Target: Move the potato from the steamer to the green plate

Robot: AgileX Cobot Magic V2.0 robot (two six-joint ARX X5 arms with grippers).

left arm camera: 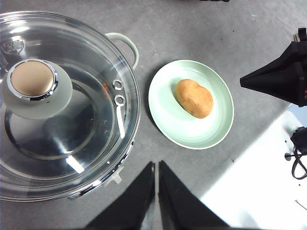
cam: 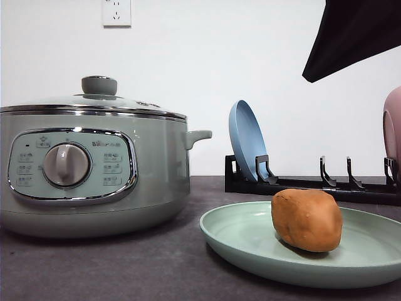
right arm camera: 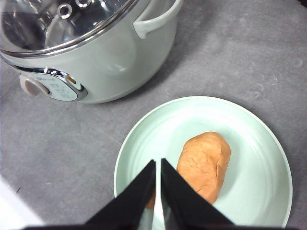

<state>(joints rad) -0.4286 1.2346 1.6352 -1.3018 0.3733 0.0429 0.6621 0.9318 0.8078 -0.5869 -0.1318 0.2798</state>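
Observation:
The orange-brown potato (cam: 307, 219) (left arm camera: 194, 98) (right arm camera: 205, 163) lies on the green plate (cam: 238, 241) (left arm camera: 168, 115) (right arm camera: 153, 139), right of the steamer. The sage-green steamer (cam: 156, 163) (left arm camera: 115, 143) (right arm camera: 120, 62) stands on the left with its glass lid (left arm camera: 62, 120) on. My left gripper (left arm camera: 156, 165) hangs shut and empty high over the table, between steamer and plate. High above the table by the plate, my right gripper (right arm camera: 158, 163) is also shut with nothing in it, and the potato lies well below its tips.
A black dish rack (cam: 301, 185) stands behind the plate, holding a blue plate (cam: 246, 141) and a pink dish (cam: 393, 125). The right gripper's black fingers hang at upper right. The table's edge (left arm camera: 249, 158) runs close to the green plate.

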